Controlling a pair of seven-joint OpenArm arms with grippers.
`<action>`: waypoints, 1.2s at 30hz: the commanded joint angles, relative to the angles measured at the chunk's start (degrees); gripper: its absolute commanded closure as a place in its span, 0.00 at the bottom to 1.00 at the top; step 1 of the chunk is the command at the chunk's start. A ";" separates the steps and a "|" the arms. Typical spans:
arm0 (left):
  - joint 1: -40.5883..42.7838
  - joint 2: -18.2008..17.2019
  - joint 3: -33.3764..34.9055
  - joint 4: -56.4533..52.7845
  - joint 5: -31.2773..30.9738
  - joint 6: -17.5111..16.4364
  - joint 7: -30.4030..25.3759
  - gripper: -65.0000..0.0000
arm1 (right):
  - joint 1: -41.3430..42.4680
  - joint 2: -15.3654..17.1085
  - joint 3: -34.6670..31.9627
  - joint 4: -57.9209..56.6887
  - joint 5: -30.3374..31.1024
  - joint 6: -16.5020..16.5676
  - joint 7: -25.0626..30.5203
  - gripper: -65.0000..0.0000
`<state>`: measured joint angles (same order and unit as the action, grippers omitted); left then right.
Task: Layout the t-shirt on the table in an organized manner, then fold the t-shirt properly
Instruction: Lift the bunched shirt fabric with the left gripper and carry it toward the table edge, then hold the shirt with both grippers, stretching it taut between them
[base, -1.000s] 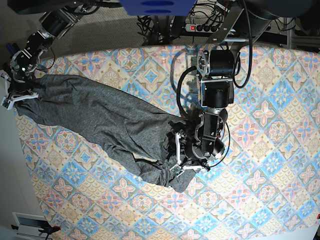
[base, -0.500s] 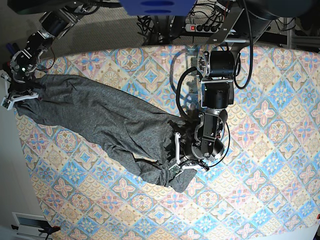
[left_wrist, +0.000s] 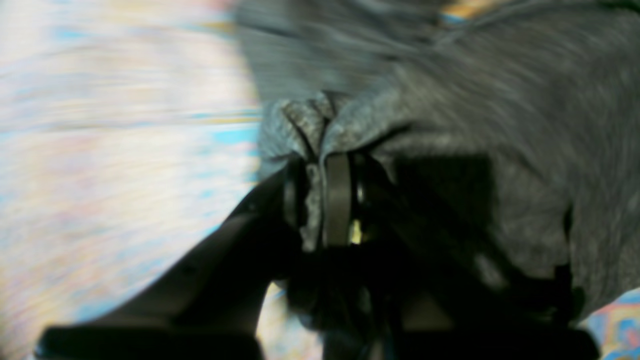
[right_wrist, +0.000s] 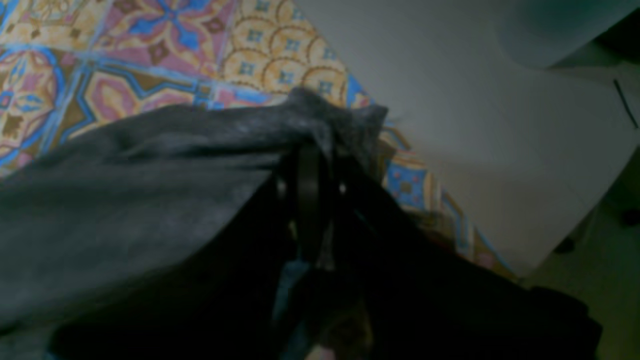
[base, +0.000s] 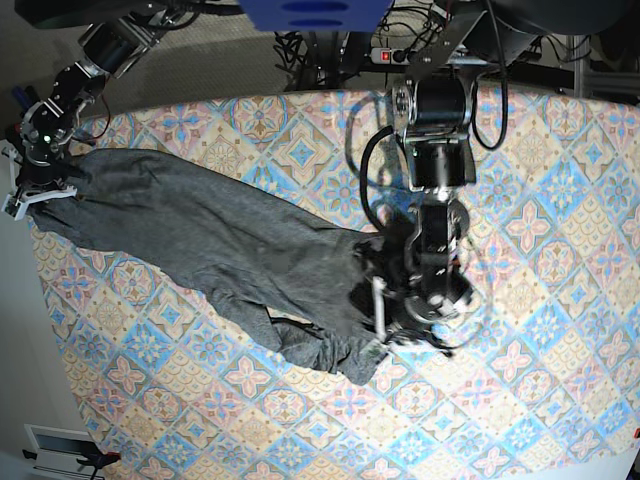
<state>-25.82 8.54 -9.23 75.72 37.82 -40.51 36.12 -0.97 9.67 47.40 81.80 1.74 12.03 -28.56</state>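
L gripper (left_wrist: 320, 200) clamped on a bunched fold of the t-shirt (base: 210, 240), near table (base: 560, 240) centre; wrist view blurred, cloth pattern smeared. R gripper (right_wrist: 312, 200) pinched on another shirt edge right at the table's side edge, floor beyond. Shirt stretched diagonally between both, wrinkled, lower end bunched; sleeves hard to pick out. Bare cloth around L arm. Cables, power strip (base: 405, 55) behind far edge.
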 joint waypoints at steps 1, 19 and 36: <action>-0.51 0.46 1.81 2.83 -0.15 0.51 0.32 0.96 | 0.66 1.19 0.21 1.23 0.24 -0.03 1.52 1.00; 24.64 -9.28 5.15 32.36 -0.15 0.51 3.75 0.96 | 1.02 -0.48 6.89 1.23 0.42 -0.21 1.52 1.00; 37.74 -17.90 -5.84 29.82 -12.90 0.51 3.13 0.96 | -1.09 -5.50 9.97 0.79 0.42 -0.21 1.44 1.00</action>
<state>12.56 -8.71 -14.79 104.44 24.45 -40.95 39.68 -2.94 2.90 57.17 81.56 1.78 11.99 -29.06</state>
